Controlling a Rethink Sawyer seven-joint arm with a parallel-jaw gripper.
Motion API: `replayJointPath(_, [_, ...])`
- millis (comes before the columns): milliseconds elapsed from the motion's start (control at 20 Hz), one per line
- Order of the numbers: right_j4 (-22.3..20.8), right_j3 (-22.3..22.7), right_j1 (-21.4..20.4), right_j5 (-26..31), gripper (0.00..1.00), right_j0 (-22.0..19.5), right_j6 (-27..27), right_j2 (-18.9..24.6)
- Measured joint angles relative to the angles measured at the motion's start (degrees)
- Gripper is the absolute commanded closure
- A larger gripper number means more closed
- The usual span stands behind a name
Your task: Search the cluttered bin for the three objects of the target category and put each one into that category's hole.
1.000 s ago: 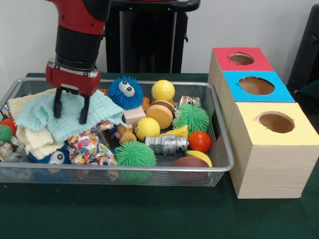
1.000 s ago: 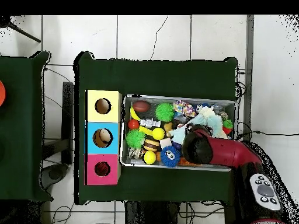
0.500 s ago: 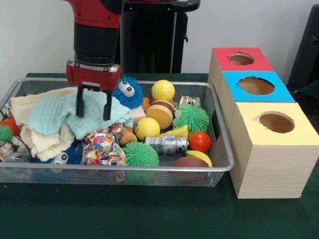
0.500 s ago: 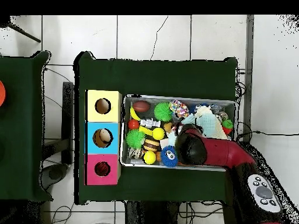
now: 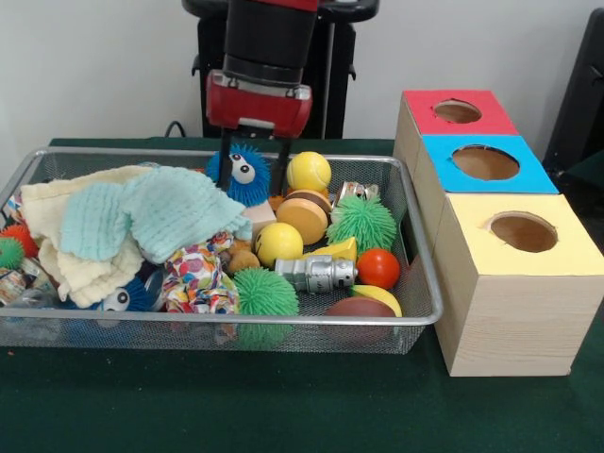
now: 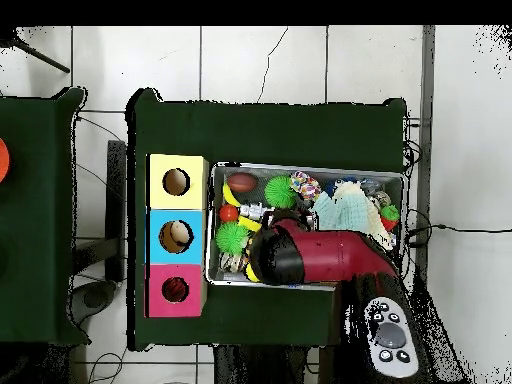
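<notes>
One red and black arm reaching straight down, gripper [image 5: 256,159] over the fuzzy blue googly-eyed ball [image 5: 238,175], fingers apart and empty, silver wire-mesh bin [image 5: 422,283] on green surface [image 5: 283,406] beside three coloured boxes.

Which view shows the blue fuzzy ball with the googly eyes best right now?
The front view: the blue fuzzy ball sits at the bin's far side, eyes visible, directly below the gripper. In the overhead view the arm covers it.
</notes>
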Motion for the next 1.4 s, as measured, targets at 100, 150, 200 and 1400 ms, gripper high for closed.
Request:
replayJointPath(100, [0.3, 0.0, -0.7, 0.1, 0.0, 0.0, 0.0, 0.9])
replayJointPath(150, [0.3, 0.0, -0.8, 0.2, 0.0, -0.2, 0.0, 1.0])
replayJointPath(200, [0.4, 0.0, -0.7, 0.2, 0.0, -0.3, 0.0, 1.2])
replayJointPath(1400, [0.3, 0.0, 10.6, -13.5, 0.0, -3.5, 0.0, 1.5])
